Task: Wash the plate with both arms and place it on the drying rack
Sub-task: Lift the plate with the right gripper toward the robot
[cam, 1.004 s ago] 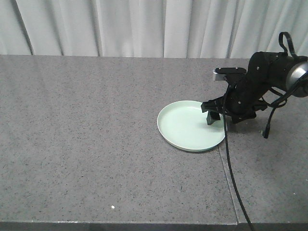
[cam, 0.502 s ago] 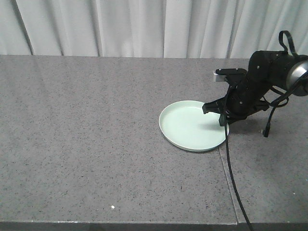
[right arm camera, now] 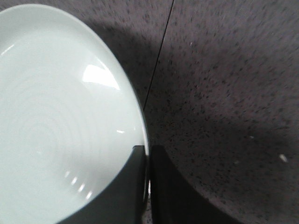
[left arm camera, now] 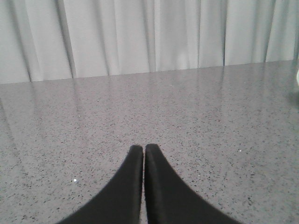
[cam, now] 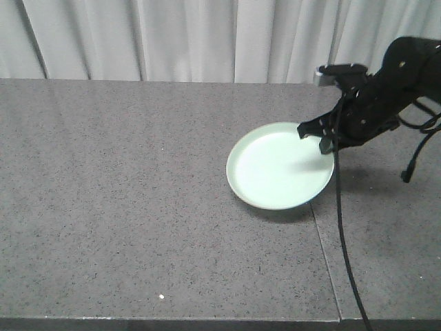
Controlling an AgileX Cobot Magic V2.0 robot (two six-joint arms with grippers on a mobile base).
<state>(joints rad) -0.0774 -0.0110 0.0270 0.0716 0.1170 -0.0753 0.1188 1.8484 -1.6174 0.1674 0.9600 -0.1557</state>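
Left and near counter (cam: 124, 207): left unobstructed.
Right: blocked by plate (cam: 275, 169), right gripper (cam: 320, 137) and trailing cable (cam: 342, 227).
Far edge: closed off by curtain (cam: 207, 41).

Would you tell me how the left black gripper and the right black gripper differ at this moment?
The left black gripper is shut on nothing; the right black gripper is shut on the rim of the pale mint-green round plate. The left gripper faces grey speckled countertop; the right one looks down at the plate's edge. Both have dark tapered fingers.
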